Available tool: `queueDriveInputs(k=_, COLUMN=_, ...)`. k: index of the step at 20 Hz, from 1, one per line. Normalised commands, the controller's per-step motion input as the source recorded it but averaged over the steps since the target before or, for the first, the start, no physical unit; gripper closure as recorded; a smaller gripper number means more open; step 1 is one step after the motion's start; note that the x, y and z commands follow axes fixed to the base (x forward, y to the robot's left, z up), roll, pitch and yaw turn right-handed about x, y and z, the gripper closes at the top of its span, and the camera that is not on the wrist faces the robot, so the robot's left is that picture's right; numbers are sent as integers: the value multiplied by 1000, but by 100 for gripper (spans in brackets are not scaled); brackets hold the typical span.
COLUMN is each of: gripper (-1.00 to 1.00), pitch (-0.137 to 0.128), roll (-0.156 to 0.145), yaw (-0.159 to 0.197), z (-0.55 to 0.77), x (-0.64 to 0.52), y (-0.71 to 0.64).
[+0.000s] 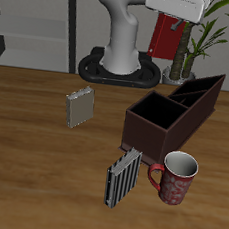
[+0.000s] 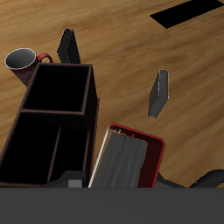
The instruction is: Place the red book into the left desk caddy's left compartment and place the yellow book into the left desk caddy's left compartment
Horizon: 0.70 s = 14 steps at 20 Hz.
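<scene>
One book held: my gripper pinches the red book, high above the caddy.
Risk: releasing off-line, it strikes a divider.

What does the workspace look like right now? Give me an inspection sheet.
Surface: wooden table.
Job's things: thin dark-red hardcover book held aloft near the long maroon-brown desk caddy; small greyish-tan book upright on the table, apart from the caddy.
Clutter: grey-and-black striped book beside a red patterned mug, by the caddy's end.
Grippers: gripper shut on the dark-red hardcover book.
Cables: nothing seen.
Surroundings: potted plant, shelving behind.
</scene>
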Motion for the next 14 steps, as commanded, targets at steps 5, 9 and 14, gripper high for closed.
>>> queueDriveInputs(k=5, gripper=100, pitch=54, roll=48, yaw=11, z=-273, x=-22, y=397)
queueDriveInputs(k=9, gripper=100, pitch=-8, roll=36, yaw=1, z=-99, x=-227, y=249)
queueDriveInputs(k=14, gripper=100, pitch=-59, roll=34, yaw=24, z=41, x=-311, y=232)
